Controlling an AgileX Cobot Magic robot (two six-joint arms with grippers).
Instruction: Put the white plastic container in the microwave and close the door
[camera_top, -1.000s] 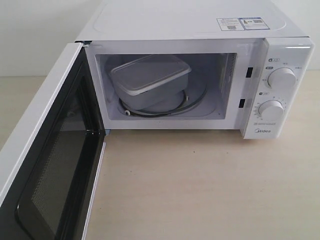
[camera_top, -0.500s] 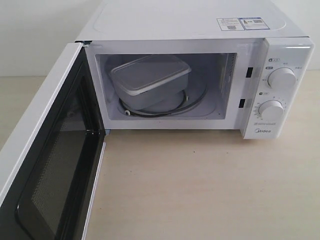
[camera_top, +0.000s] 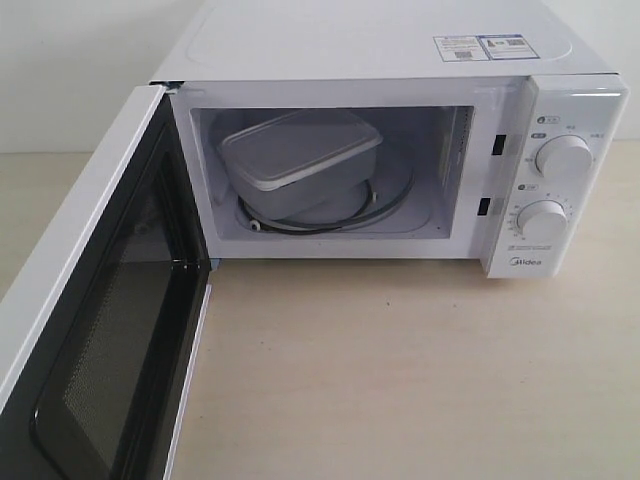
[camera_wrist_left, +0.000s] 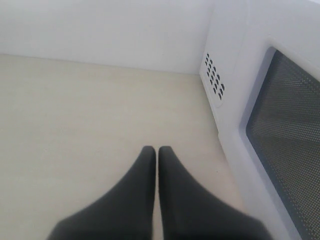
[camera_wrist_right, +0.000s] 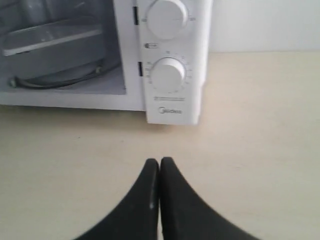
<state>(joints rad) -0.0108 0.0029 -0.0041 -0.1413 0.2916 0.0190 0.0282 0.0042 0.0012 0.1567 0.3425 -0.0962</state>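
The white plastic container (camera_top: 300, 158) sits inside the microwave (camera_top: 400, 60) on the turntable, tilted, lid on. The door (camera_top: 110, 300) stands wide open toward the left front, its dark mesh window facing right. Neither gripper shows in the exterior view. In the left wrist view my left gripper (camera_wrist_left: 157, 150) is shut and empty above the table, beside the outer face of the door (camera_wrist_left: 285, 130). In the right wrist view my right gripper (camera_wrist_right: 159, 161) is shut and empty in front of the dial panel (camera_wrist_right: 167, 75); the container (camera_wrist_right: 50, 37) shows inside the cavity.
Two round dials (camera_top: 562, 157) sit on the microwave's right panel. A light wooden tabletop (camera_top: 420, 370) stretches in front of the oven. A white wall (camera_wrist_left: 100, 25) stands behind the table. Vent holes (camera_wrist_left: 213, 75) mark the microwave's side.
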